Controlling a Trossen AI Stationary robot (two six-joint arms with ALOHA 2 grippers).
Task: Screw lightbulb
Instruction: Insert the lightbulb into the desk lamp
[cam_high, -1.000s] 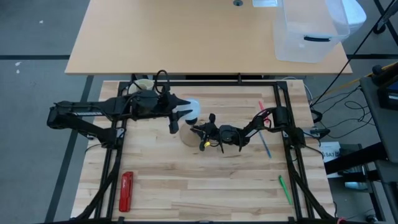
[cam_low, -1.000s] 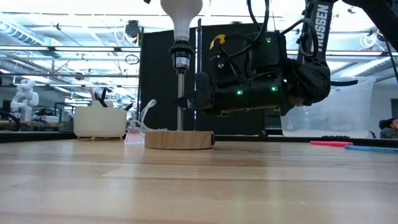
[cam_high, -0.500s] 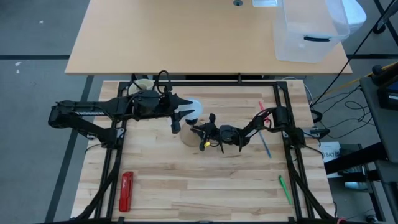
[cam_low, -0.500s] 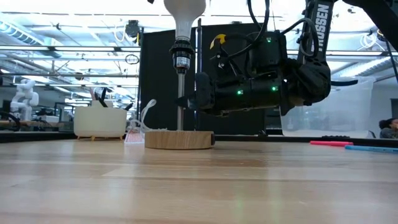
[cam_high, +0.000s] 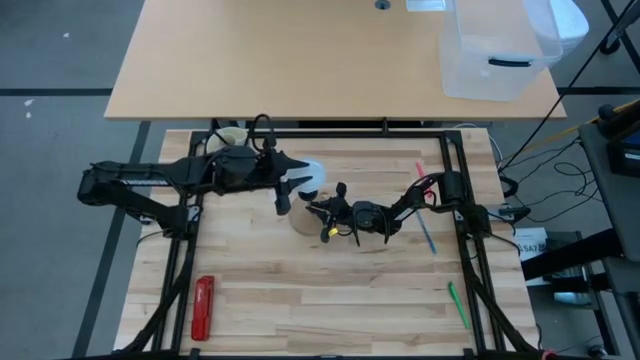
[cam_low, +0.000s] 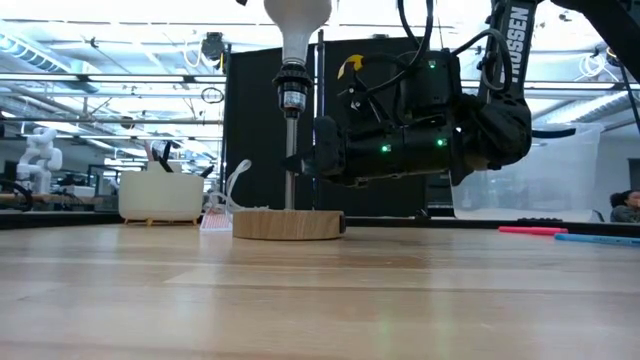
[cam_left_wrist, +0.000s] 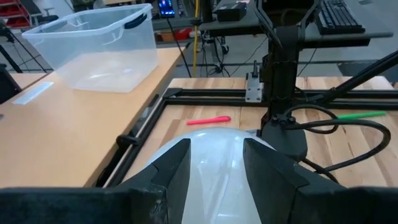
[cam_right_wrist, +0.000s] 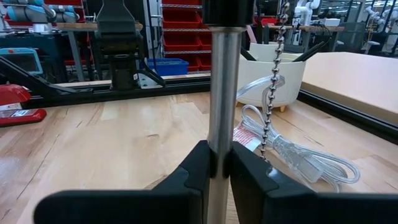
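The white lightbulb (cam_high: 312, 176) stands dome-up on the black socket (cam_low: 290, 88) of a small lamp. The lamp has a metal rod (cam_low: 290, 150) rising from a round wooden base (cam_low: 288, 224). My left gripper (cam_high: 298, 184) comes from the table's left, high above the table, and is part open at the bulb (cam_left_wrist: 214, 177). My right gripper (cam_high: 318, 212) comes low from the table's right and is shut on the rod (cam_right_wrist: 219, 93). A bead chain (cam_right_wrist: 275, 74) hangs beside the rod. My left gripper has its two fingers part open at the bulb's frosted dome (cam_left_wrist: 214, 155), one on each side. The fingers come nearly level from the table's left. The bulb stands upright, narrow end down in the socket. My right gripper pinches the rod's lower part (cam_right_wrist: 219, 146) between its two fingers (cam_right_wrist: 247, 171). The fingers lie level, coming from the table's right, across the upright rod. The lamp's wooden base rests flat on the table.
A clear cord (cam_right_wrist: 298, 163) lies by the base. A red tool (cam_high: 203, 307) lies near left; pink (cam_high: 420, 168), blue (cam_high: 428, 236) and green (cam_high: 457, 305) pens lie at right. A white holder (cam_low: 160, 196) stands far left. A clear bin (cam_high: 498, 50) sits on the far table.
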